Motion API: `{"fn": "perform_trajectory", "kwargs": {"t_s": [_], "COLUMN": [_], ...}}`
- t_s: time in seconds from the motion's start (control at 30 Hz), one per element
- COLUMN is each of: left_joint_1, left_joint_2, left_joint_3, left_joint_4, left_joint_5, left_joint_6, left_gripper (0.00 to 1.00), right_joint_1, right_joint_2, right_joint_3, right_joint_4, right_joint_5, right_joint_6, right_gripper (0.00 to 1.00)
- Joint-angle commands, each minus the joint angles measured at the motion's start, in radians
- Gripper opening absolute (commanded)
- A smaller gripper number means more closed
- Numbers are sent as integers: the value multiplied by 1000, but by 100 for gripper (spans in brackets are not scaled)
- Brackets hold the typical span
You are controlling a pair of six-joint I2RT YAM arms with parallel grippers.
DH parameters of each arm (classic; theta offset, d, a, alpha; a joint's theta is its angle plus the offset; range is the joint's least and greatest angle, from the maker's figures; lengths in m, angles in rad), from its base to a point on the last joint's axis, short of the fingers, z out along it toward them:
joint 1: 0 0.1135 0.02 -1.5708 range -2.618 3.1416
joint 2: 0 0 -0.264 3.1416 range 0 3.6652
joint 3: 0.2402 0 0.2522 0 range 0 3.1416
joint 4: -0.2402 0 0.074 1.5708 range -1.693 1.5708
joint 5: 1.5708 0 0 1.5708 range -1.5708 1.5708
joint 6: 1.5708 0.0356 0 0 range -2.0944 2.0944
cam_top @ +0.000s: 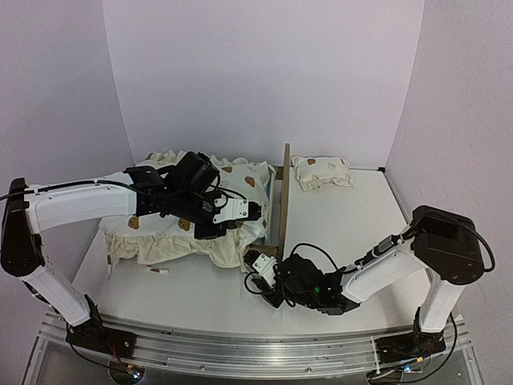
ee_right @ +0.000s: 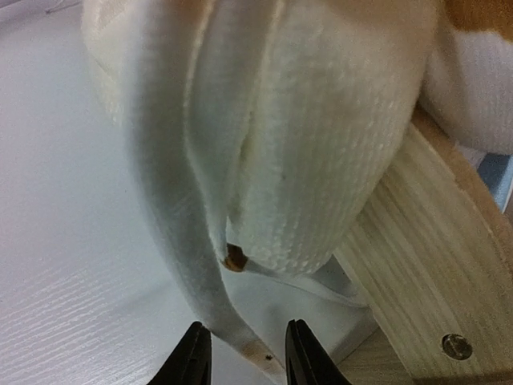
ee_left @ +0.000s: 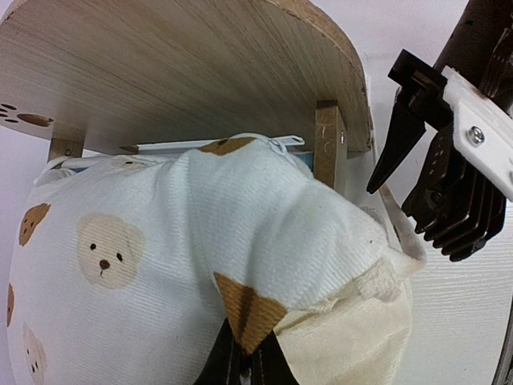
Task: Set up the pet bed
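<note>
The pet bed stands left of centre, its wooden headboard edge-on from above and broad in the left wrist view. Cream bear-print bedding lies heaped over the bed. My left gripper reaches across it near the headboard and is shut on a brown-patched fold of the bedding, the gripper low in that view. My right gripper sits at the bed's near corner. Its gripper stands open, a thin strip of the bedding hanging between the fingers beside the wooden frame.
A small bear-print pillow lies at the back right of the white table, past the headboard. The right arm's black ribbed fingers show close to the headboard's edge in the left wrist view. Purple walls close in the back and sides.
</note>
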Motion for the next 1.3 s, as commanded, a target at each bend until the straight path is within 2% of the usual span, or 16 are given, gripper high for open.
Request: {"fn": "perform_trajectory", "kwargs": {"t_s": [0.0, 0.4, 0.57, 0.73, 0.83, 1.0, 1.27], "left_joint_1": [4, 5, 11, 35, 57, 76, 77], "left_joint_2": [-45, -53, -58, -66, -70, -73, -76], "left_joint_3": [-7, -12, -17, -31, -34, -39, -39], "left_joint_4": [23, 27, 27, 30, 35, 40, 44], "left_joint_5": [7, 7, 6, 9, 14, 29, 41], "left_joint_6": [-5, -11, -14, -29, -40, -50, -62], "left_gripper": [4, 3, 0, 0, 0, 0, 0], "right_joint_1": [1, -1, -1, -1, -1, -41, -93], "right_joint_2": [38, 78, -26, -210, -279, -260, -172], "right_joint_3": [42, 85, 75, 207, 292, 466, 606], "right_joint_4": [31, 31, -24, -337, -442, -592, -713], "right_joint_5": [32, 109, 67, -24, -46, -62, 67], "right_joint_6": [10, -62, -49, 2, -18, -62, -206], "right_gripper": [29, 0, 0, 0, 0, 0, 0]}}
